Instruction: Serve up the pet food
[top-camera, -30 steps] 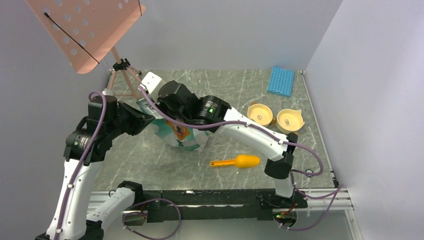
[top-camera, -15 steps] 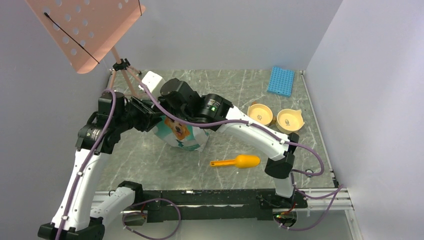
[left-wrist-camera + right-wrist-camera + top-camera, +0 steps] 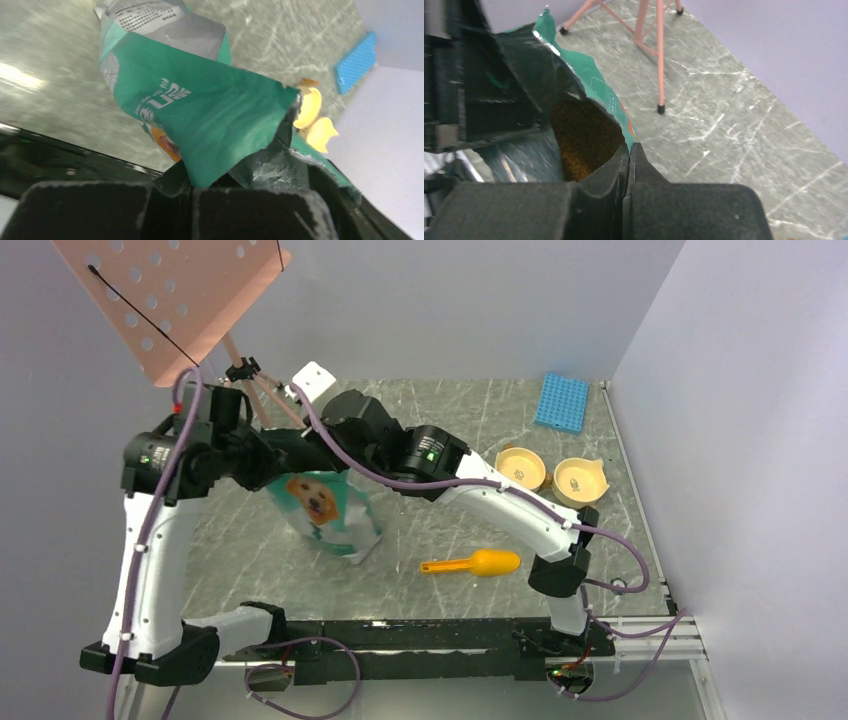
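Note:
The green-silver dog-picture bag (image 3: 322,512) hangs between both grippers, held by its open top above the left half of the table. My left gripper (image 3: 272,454) is shut on the bag's left rim; in the left wrist view the green foil (image 3: 200,107) runs into its closed jaws (image 3: 194,186). My right gripper (image 3: 325,443) is shut on the right rim (image 3: 629,146). The pet food (image 3: 583,139), dark-brown kibble, shows inside the open bag in the right wrist view only. The bag's black inner lining shows at its open mouth.
An orange scoop (image 3: 474,563) lies on the table right of the bag. Two yellow bowls (image 3: 521,468) (image 3: 580,480) stand at the right, also in the left wrist view (image 3: 311,116). A blue rack (image 3: 561,401) lies at the back right. A pink stand's legs (image 3: 659,55) stand behind the bag.
The left arm has risen and closed in on the bag's top. The bag has been lifted and shifted left and nearer, its dog picture still facing the camera. The right gripper followed.

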`<state>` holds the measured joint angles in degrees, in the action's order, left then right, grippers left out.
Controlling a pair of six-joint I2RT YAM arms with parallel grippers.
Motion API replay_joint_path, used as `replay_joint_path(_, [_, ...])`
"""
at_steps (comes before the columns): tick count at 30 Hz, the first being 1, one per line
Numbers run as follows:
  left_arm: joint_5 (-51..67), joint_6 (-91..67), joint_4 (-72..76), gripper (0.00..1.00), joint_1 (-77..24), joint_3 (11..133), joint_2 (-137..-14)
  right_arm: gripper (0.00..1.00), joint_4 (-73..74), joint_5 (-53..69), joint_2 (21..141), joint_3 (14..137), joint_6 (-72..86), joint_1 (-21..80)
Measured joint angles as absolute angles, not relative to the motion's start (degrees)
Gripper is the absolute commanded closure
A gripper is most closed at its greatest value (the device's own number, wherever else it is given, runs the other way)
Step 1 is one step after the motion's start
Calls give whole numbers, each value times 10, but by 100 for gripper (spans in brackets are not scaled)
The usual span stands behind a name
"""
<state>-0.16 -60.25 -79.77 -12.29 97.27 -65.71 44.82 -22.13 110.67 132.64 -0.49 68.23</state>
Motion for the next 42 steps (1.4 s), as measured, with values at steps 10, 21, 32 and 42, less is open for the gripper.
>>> replay_joint_path(10, [-93, -455, -907, 100, -107, 1152, -656, 100, 343, -157, 1084, 1282, 123, 681])
replay_joint_path(21, [84, -384, -776, 100, -178, 1034, -808, 100, 244, -105, 864, 851, 280, 579])
replay_joint_path(32, [82, -351, -849, 100, -255, 1141, -877, 57, 311, -86, 844, 868, 253, 571])
replay_joint_path(42, [75, -327, -894, 92, -261, 1176, -879, 100, 398, -46, 954, 1021, 236, 561])
